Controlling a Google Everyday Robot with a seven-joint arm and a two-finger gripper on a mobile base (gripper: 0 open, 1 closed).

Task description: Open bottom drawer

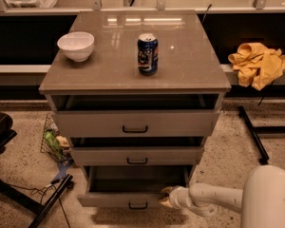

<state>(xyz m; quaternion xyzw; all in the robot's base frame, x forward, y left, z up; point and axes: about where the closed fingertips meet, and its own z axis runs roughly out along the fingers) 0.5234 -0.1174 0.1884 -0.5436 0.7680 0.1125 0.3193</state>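
The bottom drawer point(109, 199) is the lowest of three grey-beige drawers in the cabinet. It stands pulled out, with its plain grey inside showing and its small black handle point(138, 205) on the front. My gripper point(164, 196) reaches in from the lower right on a white arm point(213, 198) and sits at the right end of this drawer's front, just right of the handle. The middle drawer point(137, 156) and the top drawer point(135, 123) above it each stand slightly out.
A white bowl point(76, 45) and a blue soda can point(147, 54) stand on the cabinet top point(185, 56). A yellow cloth point(258, 63) lies on the ledge at right. A wire basket with items point(55, 141) and black chair legs point(47, 201) are on the floor at left.
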